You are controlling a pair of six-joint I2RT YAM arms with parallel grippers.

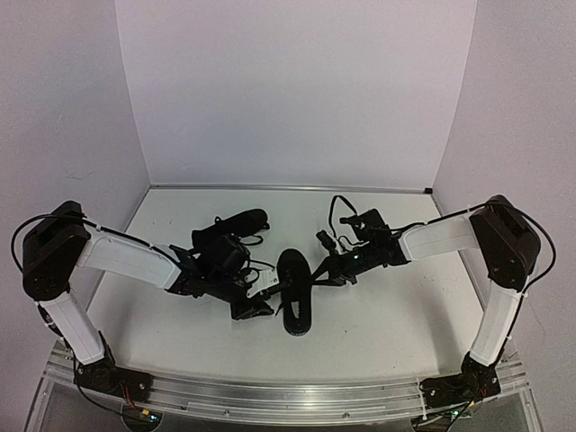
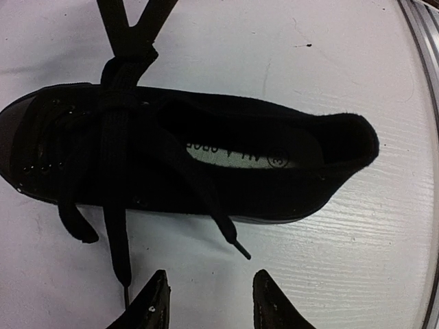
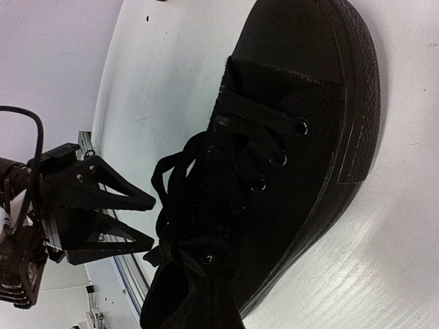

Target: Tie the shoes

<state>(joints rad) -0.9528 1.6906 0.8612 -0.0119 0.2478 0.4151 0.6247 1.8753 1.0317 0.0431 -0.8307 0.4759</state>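
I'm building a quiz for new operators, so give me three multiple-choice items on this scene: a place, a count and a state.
1. Where is the far shoe? A) beyond the left arm B) by the right arm's base C) stacked on the other shoe
2. How many shoes are on the table? A) one B) two C) three
3. How do the left gripper's jaws stand? A) open, holding nothing B) shut on a lace C) shut on a heel
Key: 1 A, it lies past that arm in the top view; 2 B, it plus the near shoe in the middle; 3 A, bare table shows between them.
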